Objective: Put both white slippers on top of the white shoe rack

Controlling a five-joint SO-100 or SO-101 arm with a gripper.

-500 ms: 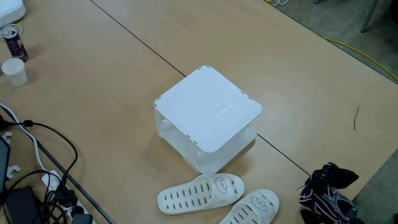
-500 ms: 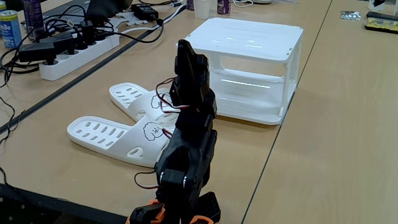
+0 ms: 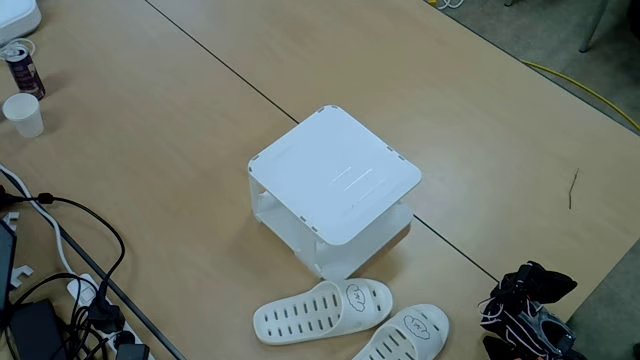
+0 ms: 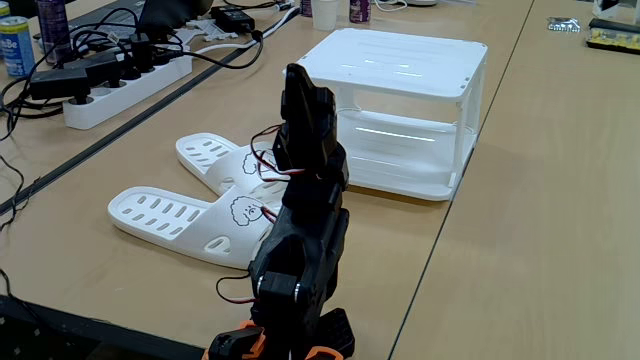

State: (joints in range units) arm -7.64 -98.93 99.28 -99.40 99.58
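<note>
Nothing is placed yet — both white slippers (image 3: 322,308) (image 3: 405,334) lie flat on the table at the frame's lower centre, just below the bare-topped white shoe rack (image 3: 335,176), and the folded black arm's (image 4: 300,230) claw is shut and empty.

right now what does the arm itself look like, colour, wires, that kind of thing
In a fixed view the arm is built of chunky matt black plastic links, blocky and angular. Thin red, black and white servo wires loop out at its joints, about midway up and again near the bottom. Orange parts show at the base. No markings or labels can be made out.
</note>
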